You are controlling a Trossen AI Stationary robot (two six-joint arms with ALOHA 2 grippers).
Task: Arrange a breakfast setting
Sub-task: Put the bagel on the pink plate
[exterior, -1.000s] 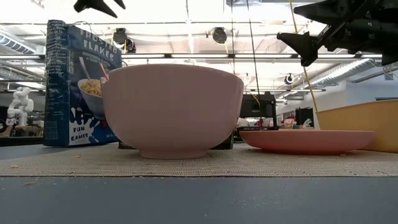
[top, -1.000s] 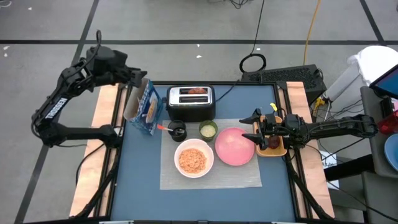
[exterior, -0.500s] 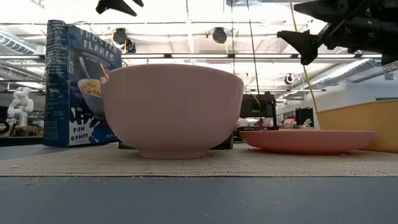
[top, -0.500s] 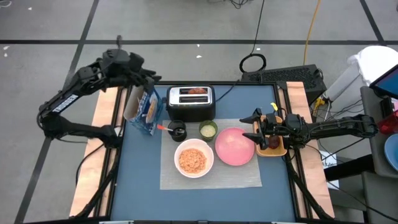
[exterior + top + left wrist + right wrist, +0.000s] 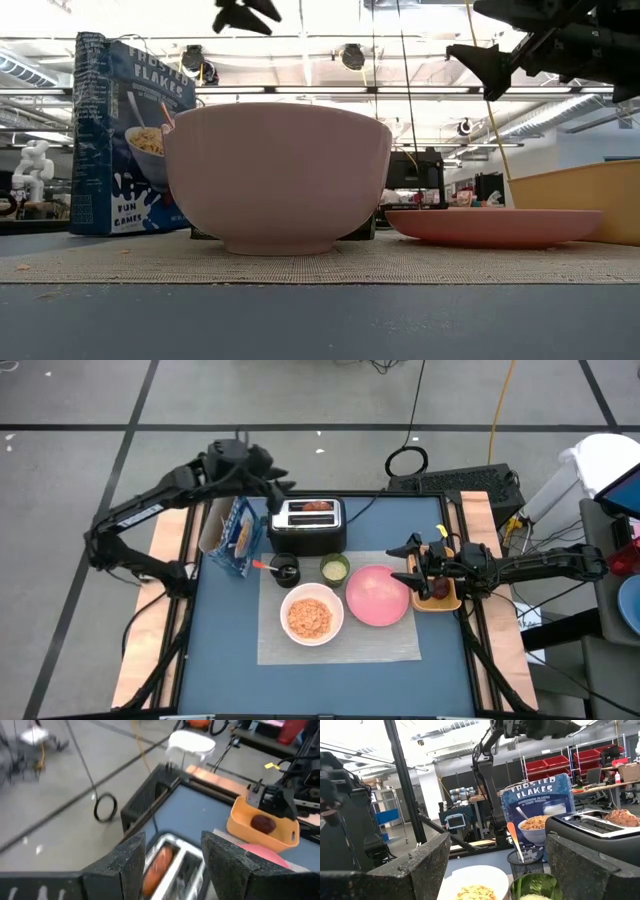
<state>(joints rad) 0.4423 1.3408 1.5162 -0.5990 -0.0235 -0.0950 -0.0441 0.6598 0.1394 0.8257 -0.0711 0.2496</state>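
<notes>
The left gripper [image 5: 281,487], fingers parted and empty, hangs above the toaster [image 5: 307,524] holding toast [image 5: 317,506], so it should descend squarely over the slot; the pink plate [image 5: 377,595] lies on the grey mat [image 5: 400,645], beside the open, empty right gripper [image 5: 404,564].

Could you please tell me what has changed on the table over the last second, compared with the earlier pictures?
The left gripper has swung from beside the blue cereal box toward the toaster and now hangs above it, open and empty. Nothing was taken hold of or let go. The right gripper stayed open over the orange tray and the edge of the pink plate; the white bowl, cups, spoon and mat have not moved.
</notes>
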